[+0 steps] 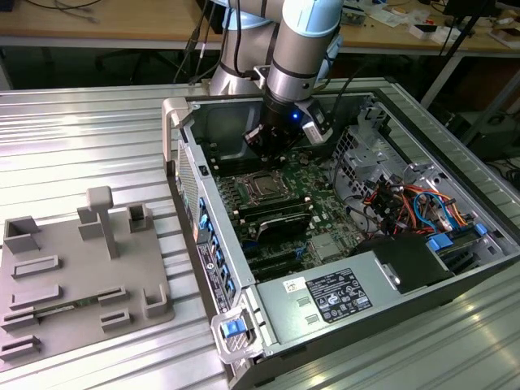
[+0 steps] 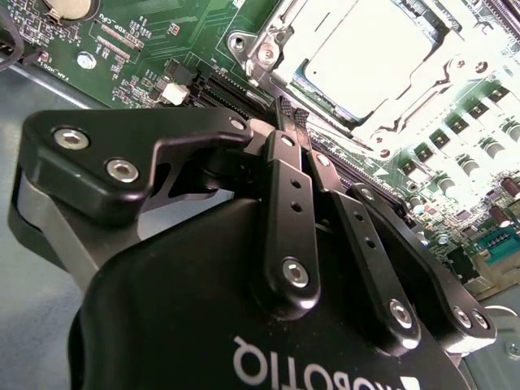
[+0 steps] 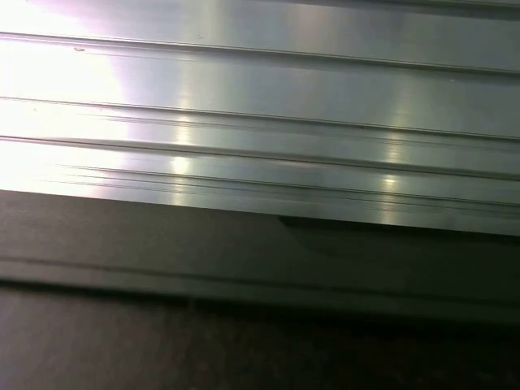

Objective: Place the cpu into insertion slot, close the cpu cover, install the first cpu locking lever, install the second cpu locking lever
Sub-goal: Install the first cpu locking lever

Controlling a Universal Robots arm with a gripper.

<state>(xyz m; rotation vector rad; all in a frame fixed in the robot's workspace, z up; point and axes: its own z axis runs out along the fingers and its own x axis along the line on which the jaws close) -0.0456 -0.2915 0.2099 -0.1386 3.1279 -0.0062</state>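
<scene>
Second wrist view looks past the gripper (image 2: 294, 114) at the socket: its two black fingers (image 2: 286, 187) are pressed together with nothing between them, their tips just short of the socket's near edge. The cpu (image 2: 370, 49) lies seated in the insertion slot (image 2: 325, 88), its bright metal top showing through the square opening of the cpu cover (image 2: 422, 85), which appears to be folded down flat around it. So placing the chip looks done, and closing the cover looks done or nearly so. A thin lever (image 2: 272, 36) runs along the socket's side; whether it is hooked home I cannot tell, so the two locking levers are best counted as work in hand or left.

Exterior view shows the gripper (image 1: 258, 140) lowered inside the open computer case (image 1: 213, 244), just behind the socket (image 1: 262, 185) on the motherboard (image 1: 325, 215).

Writing: white lettering on the gripper body, small white print on the board beside the socket, and a white label (image 1: 337, 294) on the power supply, well in front of the socket; I leave these unread.
</scene>
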